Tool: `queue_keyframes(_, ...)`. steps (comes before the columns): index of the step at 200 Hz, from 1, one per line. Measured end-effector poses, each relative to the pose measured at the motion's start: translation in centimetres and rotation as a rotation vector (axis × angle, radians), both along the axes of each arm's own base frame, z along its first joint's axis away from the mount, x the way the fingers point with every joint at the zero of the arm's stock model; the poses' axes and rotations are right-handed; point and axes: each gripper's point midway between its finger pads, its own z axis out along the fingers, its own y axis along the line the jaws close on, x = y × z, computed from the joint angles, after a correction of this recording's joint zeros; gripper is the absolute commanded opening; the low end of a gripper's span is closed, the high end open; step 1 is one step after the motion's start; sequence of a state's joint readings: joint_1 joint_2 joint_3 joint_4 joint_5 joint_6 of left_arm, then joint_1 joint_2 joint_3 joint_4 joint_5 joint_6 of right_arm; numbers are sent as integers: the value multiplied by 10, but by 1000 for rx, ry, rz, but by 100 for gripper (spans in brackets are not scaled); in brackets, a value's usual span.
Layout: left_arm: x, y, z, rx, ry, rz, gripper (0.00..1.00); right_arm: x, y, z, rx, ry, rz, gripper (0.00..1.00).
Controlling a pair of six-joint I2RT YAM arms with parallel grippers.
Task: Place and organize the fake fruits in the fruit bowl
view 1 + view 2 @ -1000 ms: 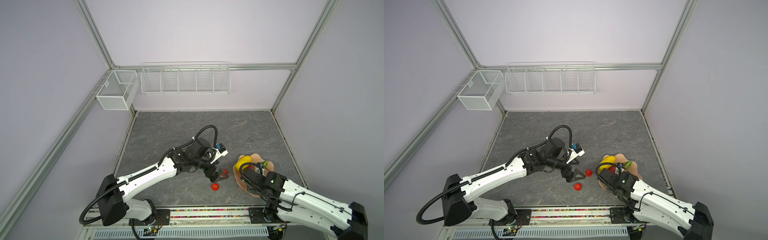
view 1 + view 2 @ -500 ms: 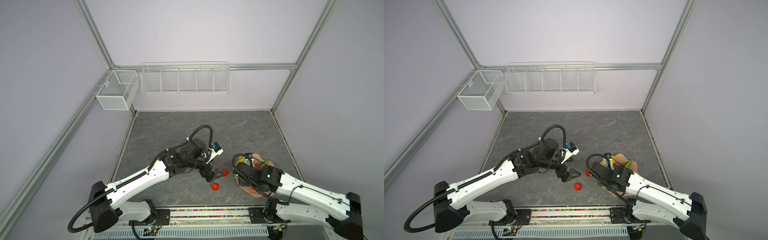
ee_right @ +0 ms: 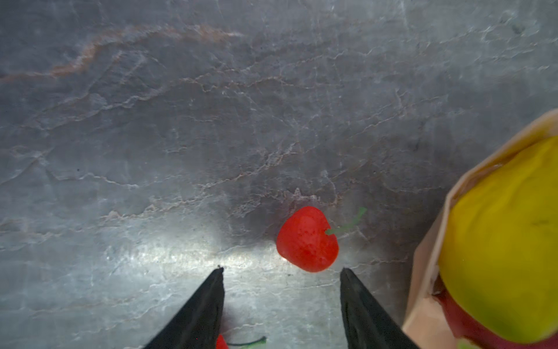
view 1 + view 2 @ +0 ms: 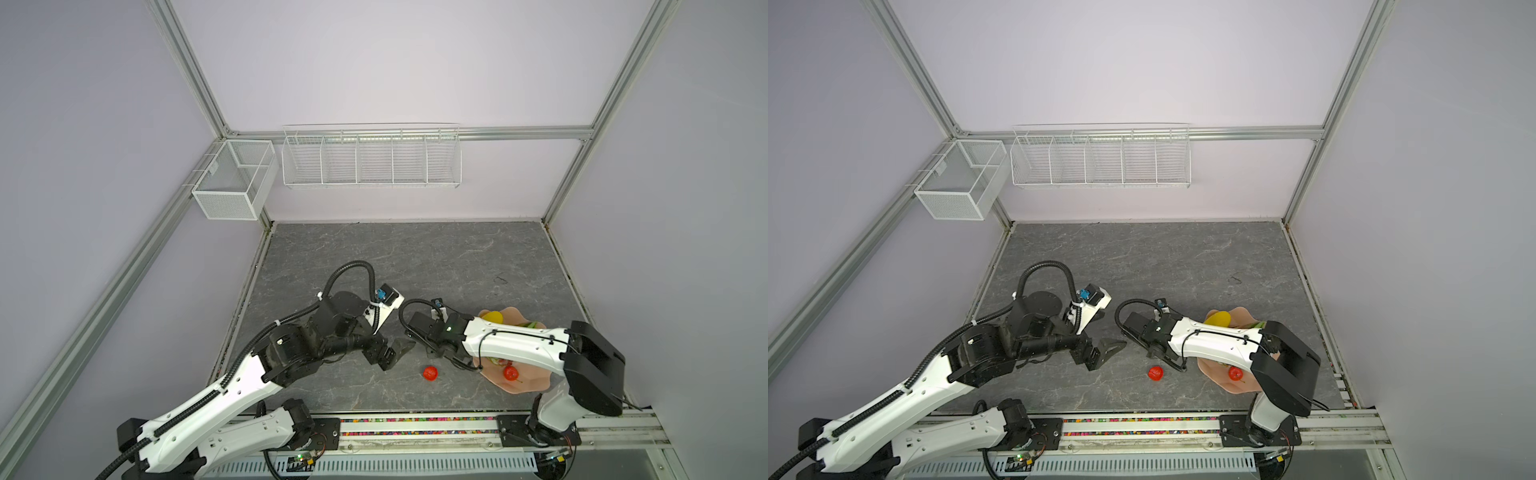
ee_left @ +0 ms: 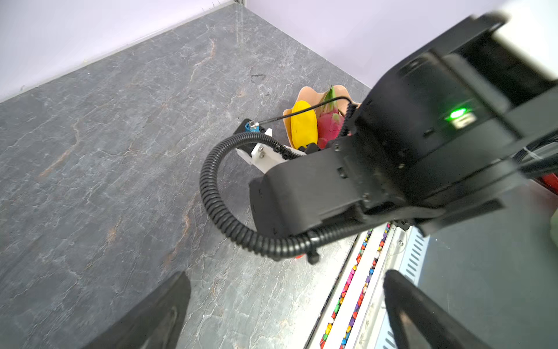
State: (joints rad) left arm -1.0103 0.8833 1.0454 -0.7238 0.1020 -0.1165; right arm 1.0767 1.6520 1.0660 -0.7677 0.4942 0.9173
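Note:
In the right wrist view my right gripper (image 3: 282,270) is open just above the table, and a red berry (image 3: 307,238) lies right ahead of its fingertips, not between them. A second red berry (image 4: 431,372) lies on the table nearby. A third berry (image 4: 510,372) sits in the peach fruit bowl (image 4: 525,386), along with the yellow fruit (image 4: 492,317) and the magenta dragon fruit (image 5: 330,125), which the right arm largely hides in both top views. My left gripper (image 4: 395,354) hangs wide open and empty to the left of the berries.
White wire baskets (image 4: 371,156) hang on the back wall and a mesh box (image 4: 232,183) hangs at the left corner. The right arm stretches across the bowl. A rail (image 4: 415,428) runs along the table's front edge.
The right arm swung left from over the bowl to the berry on the table, and its jaws opened. The left arm drew back to the left, still open.

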Motion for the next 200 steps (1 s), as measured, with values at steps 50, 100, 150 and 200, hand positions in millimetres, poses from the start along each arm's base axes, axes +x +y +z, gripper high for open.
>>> queue_keyframes(50, -2, 20, 7, -6, -24, 50, 99, -7, 2, -19, 21, 53, -76, 62)
queue_keyframes(100, 0, 15, 1, 11, -12, 44, 99, -8, -6, -20, 7, 51, -123, 62)
queue_keyframes(150, -2, 12, 0, 15, -7, 25, 99, 7, -28, -26, -7, 56, -196, 61)
queue_keyframes(200, -2, 10, 1, 14, -22, 11, 99, 19, -25, -29, 18, 53, -189, 60)
